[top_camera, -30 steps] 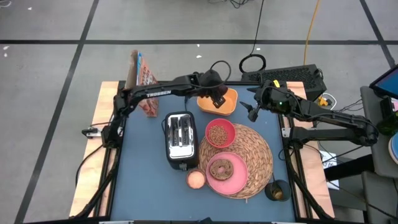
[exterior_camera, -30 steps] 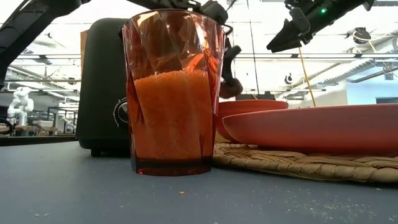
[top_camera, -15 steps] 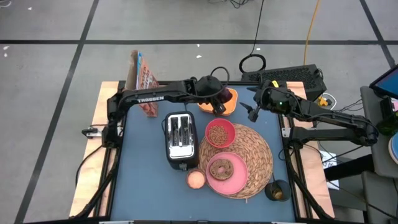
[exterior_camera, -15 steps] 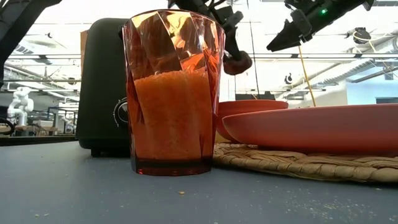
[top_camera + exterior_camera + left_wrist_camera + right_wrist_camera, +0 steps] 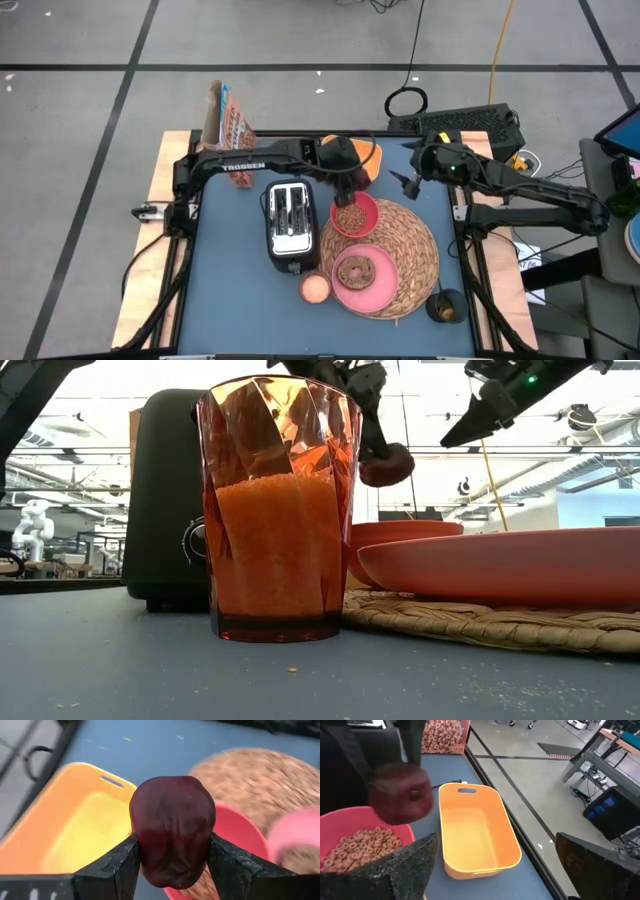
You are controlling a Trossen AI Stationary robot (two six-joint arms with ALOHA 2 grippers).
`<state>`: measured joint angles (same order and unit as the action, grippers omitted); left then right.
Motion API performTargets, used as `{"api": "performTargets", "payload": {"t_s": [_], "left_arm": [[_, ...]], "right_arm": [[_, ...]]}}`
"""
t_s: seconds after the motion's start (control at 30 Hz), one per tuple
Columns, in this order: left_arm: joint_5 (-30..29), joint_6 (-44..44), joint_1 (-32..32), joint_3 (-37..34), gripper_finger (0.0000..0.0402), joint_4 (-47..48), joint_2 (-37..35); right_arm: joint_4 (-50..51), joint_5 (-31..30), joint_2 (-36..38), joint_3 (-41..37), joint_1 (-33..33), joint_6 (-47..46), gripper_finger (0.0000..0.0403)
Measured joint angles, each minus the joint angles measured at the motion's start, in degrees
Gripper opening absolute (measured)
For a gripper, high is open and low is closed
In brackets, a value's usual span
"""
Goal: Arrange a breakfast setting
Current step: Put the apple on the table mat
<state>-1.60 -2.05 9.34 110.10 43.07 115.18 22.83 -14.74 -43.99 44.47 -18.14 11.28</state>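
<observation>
My left gripper (image 5: 347, 188) hangs over the far rim of the pink bowl (image 5: 353, 214) of cereal rings, shut on a small dark-red fruit (image 5: 172, 830). The low view shows the fruit (image 5: 385, 463) high above the table. The bowl and a pink plate (image 5: 362, 275) bearing the brown ring-shaped bread (image 5: 355, 269) rest on the round straw placemat (image 5: 405, 250). My right gripper (image 5: 405, 181) waits open in the air past the placemat's far right, with nothing between its fingers. My left gripper pinches the fruit's two opposite sides (image 5: 140, 845) between its two fingers (image 5: 120, 867). The fingers slant down from the table's left and far side. The fruit sits at their free ends, lifted clear above the bowl's far rim.
An orange bin (image 5: 368, 160) stands at the far edge behind the bowl. A black toaster (image 5: 292, 222) sits left of the placemat, with an orange tumbler (image 5: 315, 288) near it. A cereal box (image 5: 228, 130) stands far left, and a dark cup (image 5: 445, 306) near right.
My left gripper has carried the fruit from over the orange bin toward the table's near edge, rising slightly and rolling, until it hangs above the pink bowl's far rim. It has stayed shut on the fruit.
</observation>
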Motion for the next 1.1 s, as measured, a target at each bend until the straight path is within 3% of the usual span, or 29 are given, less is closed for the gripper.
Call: {"api": "performTargets", "payload": {"t_s": [0.23,0.3,0.5,0.63,1.1], "left_arm": [[13.9,4.9,-0.5,0.0,0.0207,0.3,0.0],[18.5,5.8,-0.5,0.0,0.0207,0.1,0.0],[27.3,6.6,-0.5,0.0,0.0207,0.1,0.0],[30.8,5.8,-0.6,0.0,0.0207,0.0,0.0],[33.5,4.5,-0.8,0.0,0.0207,-3.8,0.0]], "right_arm": [[3.3,1.5,2.8,0.0,1.8,4.8,0.0389],[3.4,6.4,3.3,0.0,2.3,6.1,0.0389],[1.5,28.5,3.5,0.0,3.6,9.5,0.0389],[-0.8,36.3,2.6,0.0,4.7,10.6,0.0389],[-9.2,37.6,-2.5,0.0,11.8,14.9,0.0389]]}}
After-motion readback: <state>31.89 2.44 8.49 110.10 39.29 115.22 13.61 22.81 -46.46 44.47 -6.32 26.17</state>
